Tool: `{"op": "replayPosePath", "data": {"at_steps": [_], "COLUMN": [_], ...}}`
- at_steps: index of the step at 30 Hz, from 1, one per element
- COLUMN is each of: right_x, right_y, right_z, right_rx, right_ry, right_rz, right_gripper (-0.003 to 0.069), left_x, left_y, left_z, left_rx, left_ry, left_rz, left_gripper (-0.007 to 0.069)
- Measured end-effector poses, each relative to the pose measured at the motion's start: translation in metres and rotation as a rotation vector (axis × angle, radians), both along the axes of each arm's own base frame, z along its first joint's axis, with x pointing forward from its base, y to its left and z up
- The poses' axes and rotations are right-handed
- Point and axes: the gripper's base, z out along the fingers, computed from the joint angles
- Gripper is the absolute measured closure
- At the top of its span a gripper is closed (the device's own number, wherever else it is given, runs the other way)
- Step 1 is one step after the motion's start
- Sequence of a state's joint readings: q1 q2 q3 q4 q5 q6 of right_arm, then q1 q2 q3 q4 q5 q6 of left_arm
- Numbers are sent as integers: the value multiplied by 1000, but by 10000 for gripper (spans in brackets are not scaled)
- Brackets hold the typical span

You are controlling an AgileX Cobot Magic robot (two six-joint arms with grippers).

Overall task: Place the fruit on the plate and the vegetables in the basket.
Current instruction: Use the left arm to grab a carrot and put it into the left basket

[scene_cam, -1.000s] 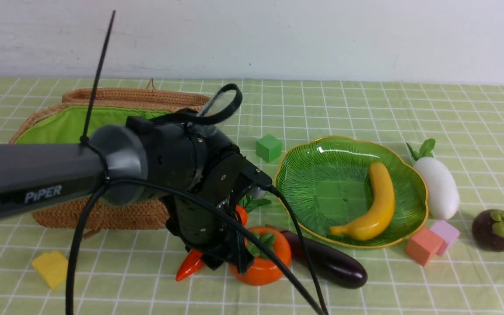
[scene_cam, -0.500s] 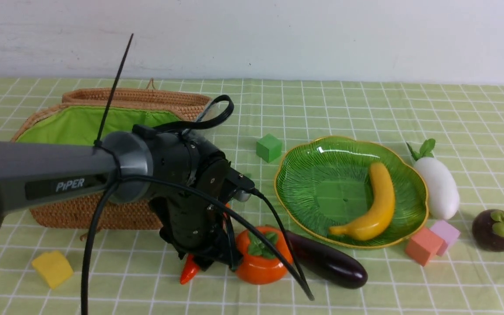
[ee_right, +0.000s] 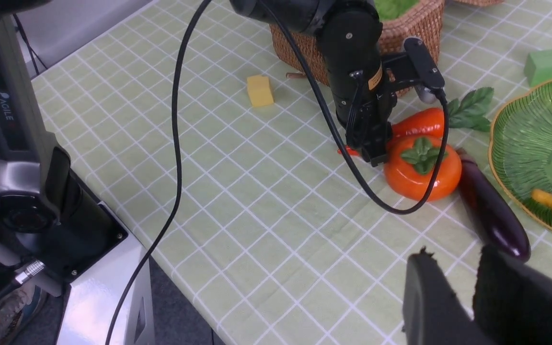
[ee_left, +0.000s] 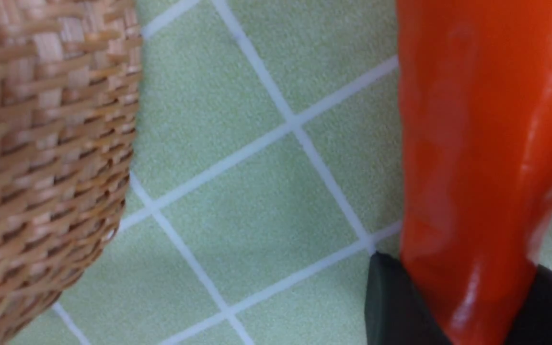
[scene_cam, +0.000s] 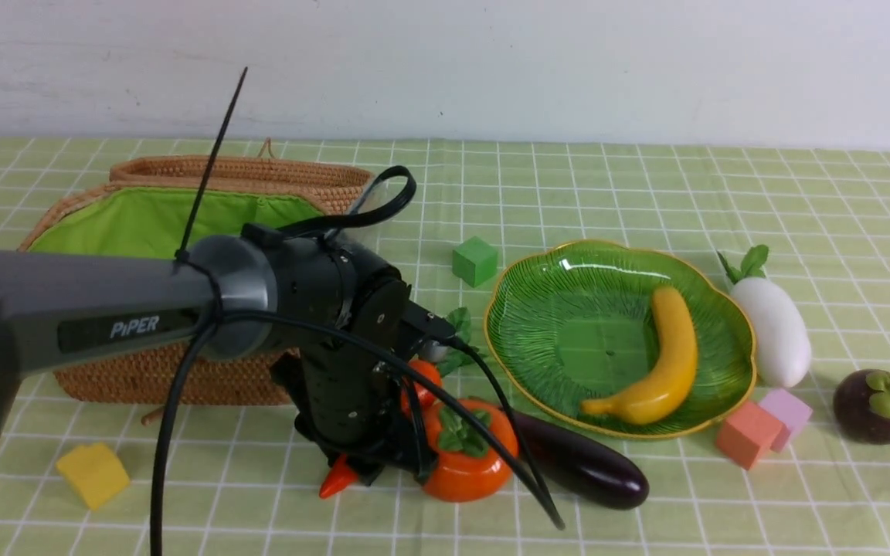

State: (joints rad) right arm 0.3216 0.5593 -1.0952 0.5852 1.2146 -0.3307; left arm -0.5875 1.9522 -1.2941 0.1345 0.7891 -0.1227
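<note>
My left gripper reaches down in front of the wicker basket and is shut on the orange-red carrot, a dark finger on each side of it. The carrot lies against the persimmon, with the eggplant just right of that. The banana rests in the green plate. Right of the plate lie the white radish and the mangosteen. My right gripper hovers high above the table, slightly open and empty; the front view does not show it.
Foam cubes dot the cloth: a green cube behind the plate, a yellow cube at front left, an orange cube and a pink cube by the plate's right edge. The left arm's cable drapes over the persimmon.
The left gripper has come down beside the persimmon and its fingers have closed in on the carrot. The carrot's leaves now show behind the wrist. The rest lies unmoved.
</note>
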Motion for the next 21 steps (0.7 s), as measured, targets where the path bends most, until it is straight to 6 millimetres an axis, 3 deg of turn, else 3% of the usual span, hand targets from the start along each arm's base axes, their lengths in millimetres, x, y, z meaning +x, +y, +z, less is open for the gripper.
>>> {"op": "replayPosePath", "data": {"at_steps": [4,12,16,21], "right_x": [1,6,10,16], "right_y": [0,0,-2,-4], "right_z": [1,7,13,24], "right_rx": [6,52,83,128], "right_ry": [-8,-69,-144,-276], "right_rz": [-5,-46,-81,-135], "right_gripper": [497,497,497,497], "left_x": [-11,-49,-52,-27], "left_y": [-5,-1,27,73], "left_z": [25,127,168,178], "left_rx": [-24,-169,-133,14], "left_ry": [-25,-265,-465,-579], "left_rz": [-32,-115,-145,-100], "left_gripper": [365,365,365,365]}}
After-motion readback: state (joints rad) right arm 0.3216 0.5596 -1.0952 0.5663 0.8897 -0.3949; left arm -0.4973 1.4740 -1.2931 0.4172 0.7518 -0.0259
